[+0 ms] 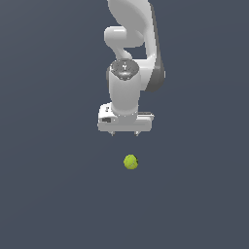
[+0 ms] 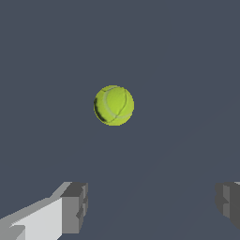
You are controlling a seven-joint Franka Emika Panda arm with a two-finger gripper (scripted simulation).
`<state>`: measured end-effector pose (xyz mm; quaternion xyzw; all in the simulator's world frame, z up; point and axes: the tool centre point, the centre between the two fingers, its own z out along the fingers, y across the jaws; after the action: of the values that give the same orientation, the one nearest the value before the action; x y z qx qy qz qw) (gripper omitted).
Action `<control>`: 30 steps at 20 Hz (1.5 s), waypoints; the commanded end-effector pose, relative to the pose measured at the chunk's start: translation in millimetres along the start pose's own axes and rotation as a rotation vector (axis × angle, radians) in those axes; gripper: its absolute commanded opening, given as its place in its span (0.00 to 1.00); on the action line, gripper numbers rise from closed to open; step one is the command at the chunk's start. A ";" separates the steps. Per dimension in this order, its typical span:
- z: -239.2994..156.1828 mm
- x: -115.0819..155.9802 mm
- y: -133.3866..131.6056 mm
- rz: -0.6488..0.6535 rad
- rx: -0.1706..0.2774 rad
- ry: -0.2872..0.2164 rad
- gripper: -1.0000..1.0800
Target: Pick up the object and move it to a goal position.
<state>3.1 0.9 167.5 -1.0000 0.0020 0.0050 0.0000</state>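
Note:
The object, a small yellow-green ball (image 1: 130, 162) with a tiny dark mark, lies on the flat dark grey surface in the exterior view. In the wrist view the ball (image 2: 114, 105) shows pale seam lines. My gripper (image 1: 124, 133) hangs above it and slightly toward the exterior view's left, apart from the ball. The wrist view shows the gripper (image 2: 152, 206) open, its two grey fingertips (image 2: 75, 207) spread far wider than the ball, with nothing between them.
The white arm (image 1: 131, 48) reaches down from the top of the exterior view. Plain dark grey floor (image 1: 48, 194) surrounds the ball on all sides. No goal marker shows.

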 end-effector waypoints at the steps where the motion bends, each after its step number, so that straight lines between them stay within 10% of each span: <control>1: 0.0 0.0 0.0 0.000 0.000 0.000 0.96; 30: 40.3 51.9 -25.8 0.120 0.000 0.022 0.96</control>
<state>49.9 25.4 135.3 -0.9987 0.0501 -0.0079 -0.0002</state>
